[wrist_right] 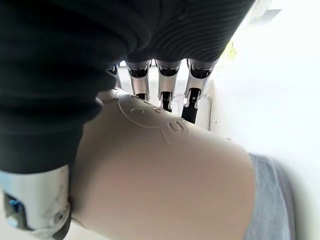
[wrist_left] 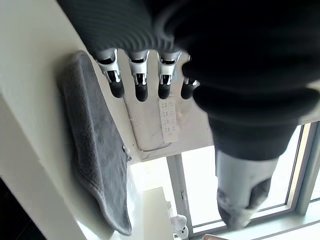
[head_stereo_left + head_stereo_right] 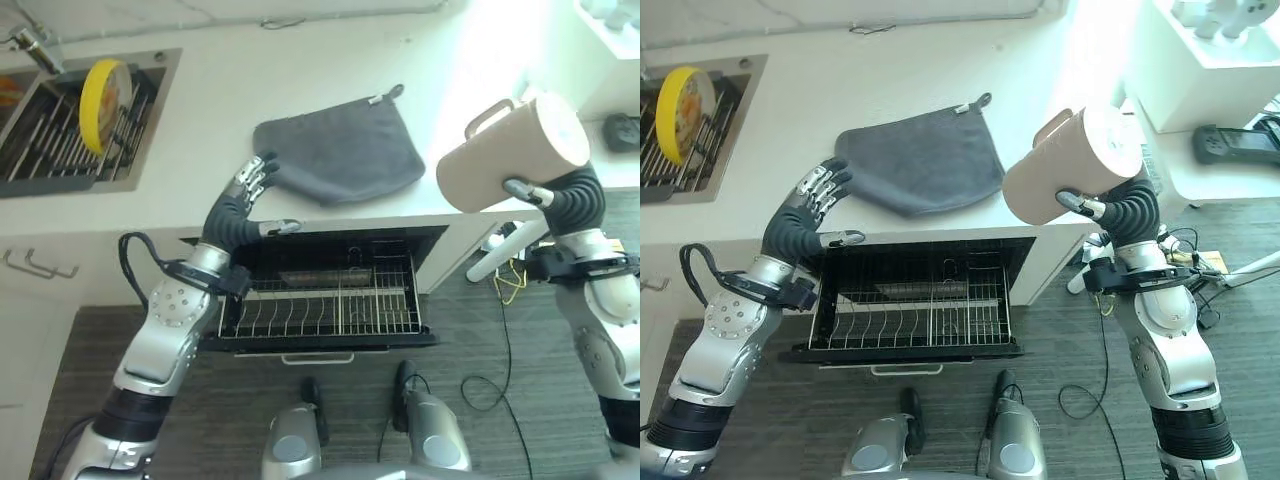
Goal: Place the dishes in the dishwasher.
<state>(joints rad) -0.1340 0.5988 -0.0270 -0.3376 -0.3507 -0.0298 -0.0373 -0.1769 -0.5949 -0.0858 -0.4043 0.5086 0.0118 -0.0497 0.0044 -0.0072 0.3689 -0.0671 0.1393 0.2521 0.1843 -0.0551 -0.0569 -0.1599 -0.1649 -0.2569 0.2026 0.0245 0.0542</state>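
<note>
Left eye view: my right hand (image 3: 560, 195) grips a beige mug (image 3: 512, 152) lying tilted, handle up-left, above the counter's right end. My left hand (image 3: 252, 185) hovers relaxed beside the grey cloth (image 3: 340, 147); the dishwasher rack (image 3: 320, 300) holds nothing, and a yellow plate (image 3: 104, 90) stands in the sink rack (image 3: 60, 135).

One beige mug (image 3: 515, 150), one grey cloth (image 3: 340, 148) on the counter, one yellow plate (image 3: 103, 90) standing in the sink rack, and one open dishwasher (image 3: 320, 300) with one wire rack inside.
</note>
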